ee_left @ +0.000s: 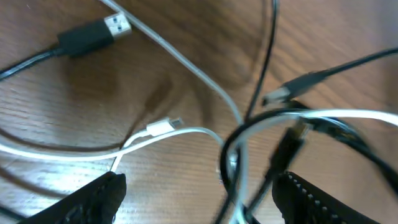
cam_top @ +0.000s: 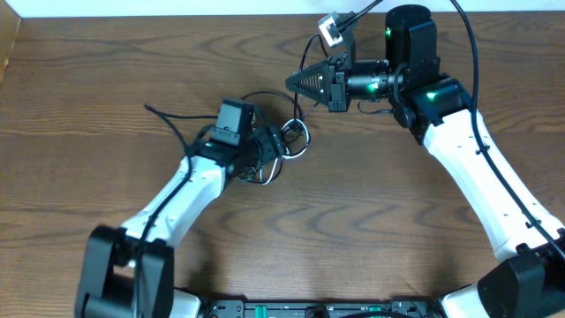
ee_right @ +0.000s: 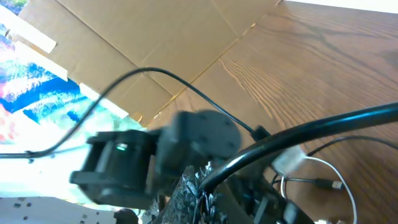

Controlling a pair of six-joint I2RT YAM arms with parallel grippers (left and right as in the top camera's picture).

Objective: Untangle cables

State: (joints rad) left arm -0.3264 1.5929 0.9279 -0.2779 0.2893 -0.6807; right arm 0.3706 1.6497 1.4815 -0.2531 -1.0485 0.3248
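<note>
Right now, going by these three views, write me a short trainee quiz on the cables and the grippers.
1. True or false: the left gripper is shut.
2. In the left wrist view, the flat plug of the black cable lies: A) upper left, B) lower right, C) between the fingers.
3. Fill in: the small plug near that view's middle ends the ____ cable.
Key: 1 false; 2 A; 3 white.
</note>
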